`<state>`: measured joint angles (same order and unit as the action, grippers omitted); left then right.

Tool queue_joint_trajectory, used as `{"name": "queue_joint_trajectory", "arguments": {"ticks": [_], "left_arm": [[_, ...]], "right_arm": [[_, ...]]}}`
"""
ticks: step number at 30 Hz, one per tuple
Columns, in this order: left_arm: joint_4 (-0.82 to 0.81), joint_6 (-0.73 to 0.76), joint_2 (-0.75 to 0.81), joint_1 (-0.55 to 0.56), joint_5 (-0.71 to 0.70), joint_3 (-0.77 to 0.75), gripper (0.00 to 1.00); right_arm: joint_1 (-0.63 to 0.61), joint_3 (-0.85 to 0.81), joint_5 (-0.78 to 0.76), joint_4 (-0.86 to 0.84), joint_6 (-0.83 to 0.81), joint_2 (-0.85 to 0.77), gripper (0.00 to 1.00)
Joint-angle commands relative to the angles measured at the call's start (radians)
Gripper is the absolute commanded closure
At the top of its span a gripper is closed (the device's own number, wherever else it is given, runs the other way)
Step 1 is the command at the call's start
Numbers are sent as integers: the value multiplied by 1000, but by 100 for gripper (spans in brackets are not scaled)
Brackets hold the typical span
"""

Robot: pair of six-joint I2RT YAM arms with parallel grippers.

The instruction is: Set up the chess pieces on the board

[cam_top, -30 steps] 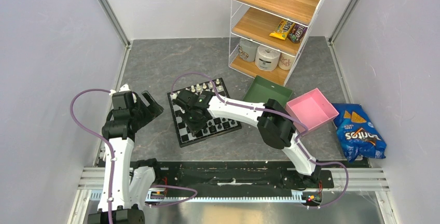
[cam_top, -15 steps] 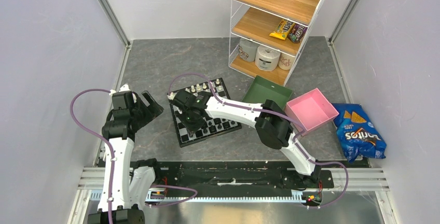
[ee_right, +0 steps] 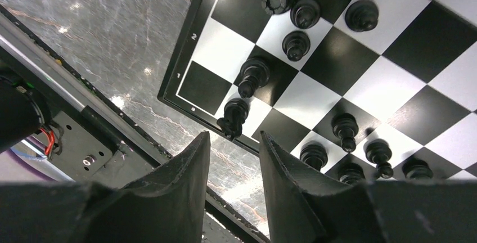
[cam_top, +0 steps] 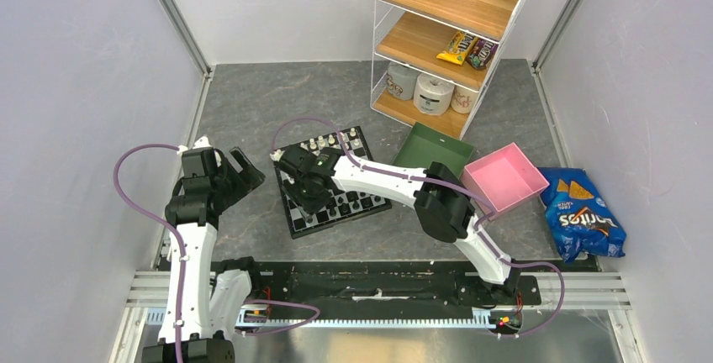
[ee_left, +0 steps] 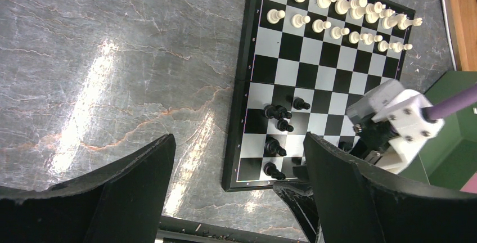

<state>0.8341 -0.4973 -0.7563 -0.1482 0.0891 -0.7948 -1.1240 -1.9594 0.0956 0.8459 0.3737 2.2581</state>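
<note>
"Doritos" read on blue chip bag [cam_top: 584,222], at 3 o'clock of pink tray [cam_top: 504,180]. Digits 1, 2 and letter a legible on border of board [ee_right: 185,94]. Candy packs [cam_top: 467,49] on middle shelf of rack [cam_top: 420,39]; "M&M's" legible on the yellow one. Green tray [cam_top: 429,149] at 3 o'clock of board, just beside the pink one.

Chess pieces [ee_left: 337,21]: cream in two rows at far edge, black scattered toward near edge.

Over near-left corner, right gripper [ee_right: 234,140]: jaws narrowly parted, pinching nothing, one black piece just beyond tips.

At 9 o'clock of board, left gripper [ee_left: 239,142]: jaws spread wide, over grey tabletop [ee_left: 112,57].
</note>
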Motion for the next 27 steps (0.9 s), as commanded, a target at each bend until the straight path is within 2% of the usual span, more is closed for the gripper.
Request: {"name": "queue_joint_trajectory", "arguments": {"ticks": [1, 12, 27], "left_arm": [[-35, -16, 4, 1, 17, 6, 9], [-35, -21, 41, 1, -8, 6, 9], [-35, -23, 46, 1, -9, 8, 9]], "right_arm": [[-2, -86, -41, 15, -23, -61, 54], [12, -175, -73, 16, 3, 9, 51], [12, -213, -80, 31, 15, 83, 56]]}}
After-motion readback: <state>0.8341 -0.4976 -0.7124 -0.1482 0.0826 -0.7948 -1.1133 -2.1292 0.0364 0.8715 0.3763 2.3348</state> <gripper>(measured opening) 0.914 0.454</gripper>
